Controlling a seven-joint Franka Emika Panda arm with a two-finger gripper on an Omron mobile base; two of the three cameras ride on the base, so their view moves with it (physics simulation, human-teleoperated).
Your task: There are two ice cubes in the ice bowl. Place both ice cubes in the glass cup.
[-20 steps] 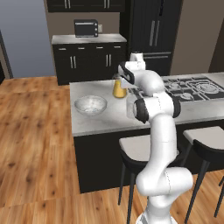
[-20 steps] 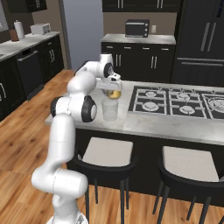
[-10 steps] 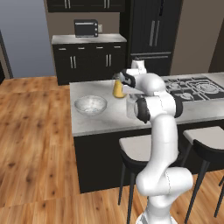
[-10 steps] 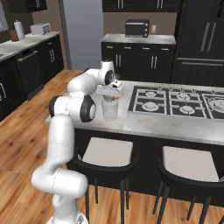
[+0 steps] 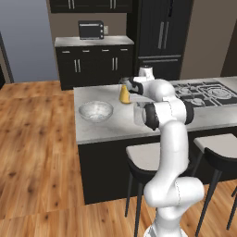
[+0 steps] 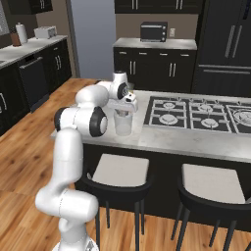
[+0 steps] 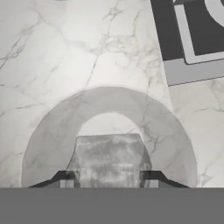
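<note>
In the hand view the tool (image 7: 109, 181) looks straight down into the glass cup (image 7: 48, 135), whose round rim takes the lower middle of the frame. Between its two dark tips sits a greyish, cloudy ice cube (image 7: 109, 159), and the tips press on both of its sides, so the tool is clamped on this cube, directly above the mouth of the cup. The lower part of the cube and of the tips is cut off at the bottom of the frame.

In the right base view the glass cup (image 6: 123, 122) stands on the marble counter (image 6: 196, 139) in the middle left, just beside the black cooktop (image 6: 206, 112). The tool (image 6: 128, 100) hangs over it, but the cube is too small to make out there.

In the left base view the ice bowl (image 5: 96, 111) is at the centre left of the counter (image 5: 102, 127), well apart from the cup (image 5: 139, 115), which the arm mostly hides. I cannot tell if a second cube lies in the bowl. An orange-yellow jar (image 5: 124, 94) stands behind, partly covered by the tool (image 5: 126, 86).
</note>
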